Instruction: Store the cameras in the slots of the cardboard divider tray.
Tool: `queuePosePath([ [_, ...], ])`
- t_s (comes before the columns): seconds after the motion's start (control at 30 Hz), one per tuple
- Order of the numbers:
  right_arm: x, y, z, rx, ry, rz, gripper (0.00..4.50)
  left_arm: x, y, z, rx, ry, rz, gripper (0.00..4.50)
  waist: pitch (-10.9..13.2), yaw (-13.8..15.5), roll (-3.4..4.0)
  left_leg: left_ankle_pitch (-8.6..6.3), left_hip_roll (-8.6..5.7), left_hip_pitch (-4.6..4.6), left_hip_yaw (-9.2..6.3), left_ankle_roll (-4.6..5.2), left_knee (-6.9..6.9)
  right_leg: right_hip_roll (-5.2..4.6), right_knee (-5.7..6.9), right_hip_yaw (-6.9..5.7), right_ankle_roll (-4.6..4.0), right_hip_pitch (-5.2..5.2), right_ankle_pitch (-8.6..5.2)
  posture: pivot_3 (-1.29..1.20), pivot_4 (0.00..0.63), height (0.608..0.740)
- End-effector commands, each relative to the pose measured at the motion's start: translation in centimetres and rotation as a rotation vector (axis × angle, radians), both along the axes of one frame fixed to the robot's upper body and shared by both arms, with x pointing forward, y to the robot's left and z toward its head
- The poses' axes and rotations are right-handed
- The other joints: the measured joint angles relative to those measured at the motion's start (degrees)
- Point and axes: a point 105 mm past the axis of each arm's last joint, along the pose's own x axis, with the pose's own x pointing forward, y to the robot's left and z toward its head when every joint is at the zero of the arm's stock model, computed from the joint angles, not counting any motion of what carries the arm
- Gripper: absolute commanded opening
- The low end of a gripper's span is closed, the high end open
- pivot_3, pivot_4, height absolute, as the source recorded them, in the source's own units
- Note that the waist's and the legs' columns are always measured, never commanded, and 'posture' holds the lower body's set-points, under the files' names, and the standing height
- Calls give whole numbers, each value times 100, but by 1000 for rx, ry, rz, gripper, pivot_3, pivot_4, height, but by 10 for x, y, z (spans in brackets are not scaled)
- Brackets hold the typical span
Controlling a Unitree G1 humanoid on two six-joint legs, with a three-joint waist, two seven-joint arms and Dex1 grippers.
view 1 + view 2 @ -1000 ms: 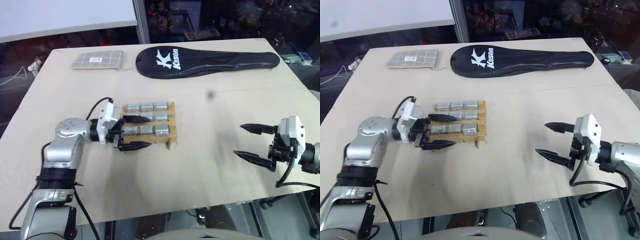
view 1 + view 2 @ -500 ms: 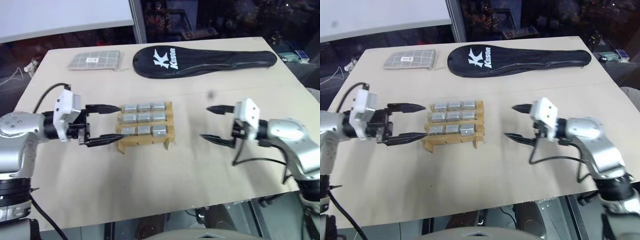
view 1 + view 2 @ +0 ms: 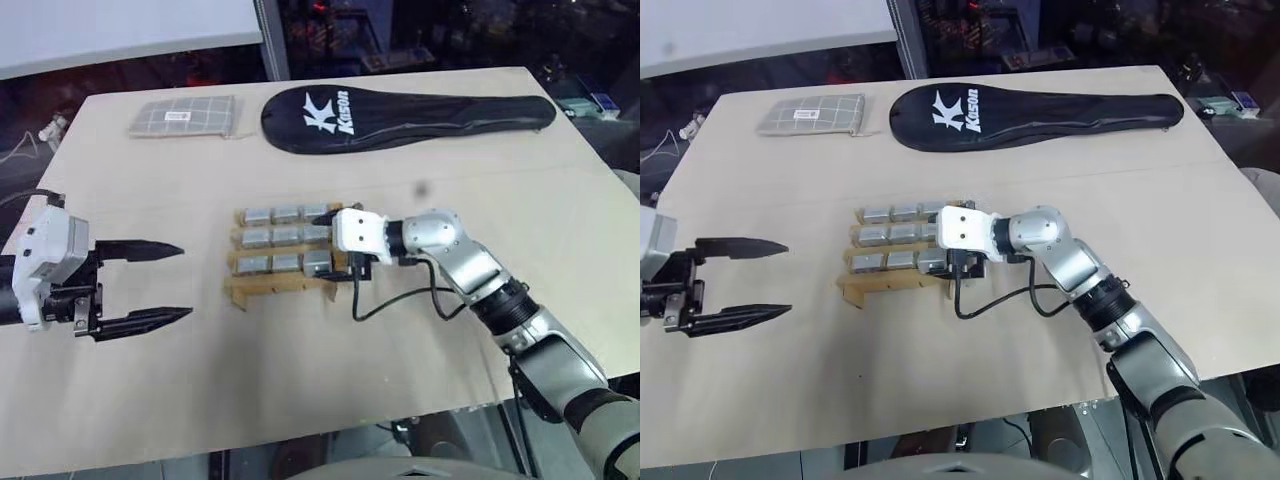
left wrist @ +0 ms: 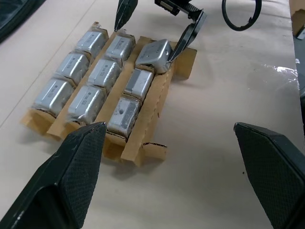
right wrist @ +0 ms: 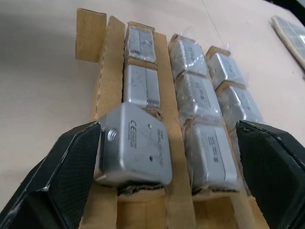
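Note:
The cardboard divider tray (image 3: 262,285) sits mid-table with several silver cameras (image 3: 287,238) filling its slots. The camera at its front right corner (image 4: 152,52) lies tilted and stands higher than the others. My right gripper (image 3: 328,245) is open at the tray's right end, its fingers straddling that end column. In the right wrist view one finger (image 5: 71,176) is right beside the raised camera (image 5: 136,152). My left gripper (image 3: 183,282) hovers open and empty well left of the tray, pointing toward it.
A black Kason racket cover (image 3: 400,105) lies along the far edge, and a flat grey checked pouch (image 3: 183,116) is at the far left. A black cable (image 3: 400,300) loops from my right wrist onto the table beside the tray. Bare tabletop lies in front of the tray.
My right gripper swung left across the table to the tray's right end. My left gripper pulled back leftward, away from the tray, and rose a little. Both stayed open.

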Motion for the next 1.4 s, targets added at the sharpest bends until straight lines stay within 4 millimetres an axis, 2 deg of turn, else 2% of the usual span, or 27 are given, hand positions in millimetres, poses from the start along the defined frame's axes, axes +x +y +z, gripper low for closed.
queuePosePath([
  [0.03,1,0,0,-49,-53,38,4500,-4,1,11,12,-50,-8,4442,0,-1,0,0,0,1,-1,0,0,0,2,-2,-1,0,1,0,150,740],
  [0.2,1,-4,-10,-100,-55,55,4500,-2,3,7,7,-51,-6,4442,-1,-11,0,1,2,6,1,-2,1,5,6,0,-9,3,6,0,150,740],
  [0.57,7,2,-3,-65,-47,28,4500,1,1,3,-5,-54,-28,4442,-1,-18,0,2,4,7,2,-4,0,7,7,1,-13,2,8,0,150,740],
  [0.67,4,3,1,-31,-4,38,3781,1,2,1,-4,-49,-31,4500,0,-19,1,3,5,7,1,-4,0,8,7,1,-14,2,9,0,150,740],
  [0.8,-4,1,3,-12,63,70,1715,2,4,-1,-4,-46,-34,4500,0,-19,1,3,6,7,1,-4,1,9,8,1,-18,2,12,0,150,740],
  [0.9,-5,0,3,-8,88,74,924,3,5,-2,-5,-44,-35,4500,-1,-19,0,2,10,8,-1,-3,1,14,8,0,-21,2,14,0,150,740],
  [1.37,-5,3,11,55,191,58,911,4,6,-6,-8,-40,-43,4500,0,-19,1,3,11,5,0,-7,0,14,5,-1,-22,0,14,0,150,740],
  [1.4,-5,3,12,54,189,62,1386,4,6,-6,-8,-39,-44,4500,0,-19,1,3,11,5,0,-7,0,14,5,0,-22,0,14,0,150,740],
])
